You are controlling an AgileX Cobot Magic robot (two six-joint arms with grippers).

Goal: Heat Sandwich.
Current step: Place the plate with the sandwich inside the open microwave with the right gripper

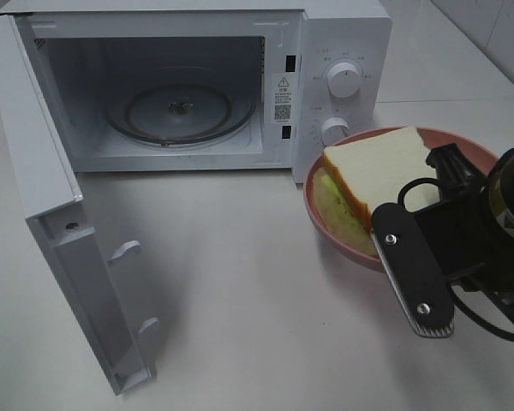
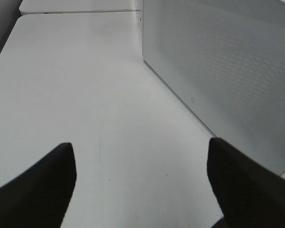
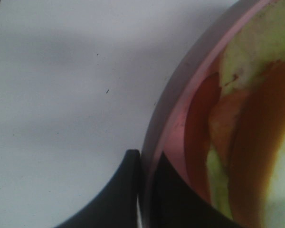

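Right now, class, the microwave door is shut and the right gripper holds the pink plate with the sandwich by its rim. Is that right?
No: the microwave door stands wide open, as the exterior high view shows. The right gripper does clamp the rim of the pink plate, with the sandwich on it.

The microwave (image 1: 347, 43) stands with its door (image 1: 56, 214) swung wide on its left, walling that side. Its mouth gapes free above the glass turntable (image 1: 180, 107). In front, open table (image 1: 240, 282); the pink plate (image 1: 338, 247) crowds its right front corner.
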